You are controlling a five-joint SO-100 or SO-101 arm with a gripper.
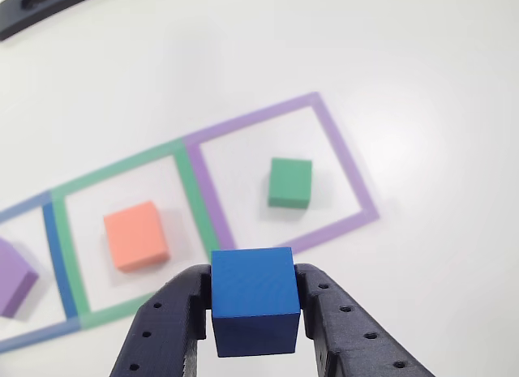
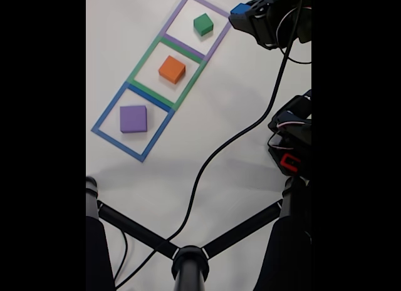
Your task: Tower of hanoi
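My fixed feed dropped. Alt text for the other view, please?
The pincer holds a blue cube above the table. Behind it, a green cube sits in the purple square, an orange cube in the green square.

Held cube (image 1: 253, 300): blue.
Gripper (image 1: 255, 312): dark navy-black plastic.
Cube in purple frame (image 1: 290, 182): green.
Cube in green frame (image 1: 136, 235): orange, salmon in the other view.
Cube in blue frame (image 2: 133, 118): purple.
Taped frames: purple (image 2: 215, 40), green (image 2: 139, 61), blue (image 2: 108, 109).
Table (image 1: 422, 85): plain white.
Cable (image 2: 238, 137): black.
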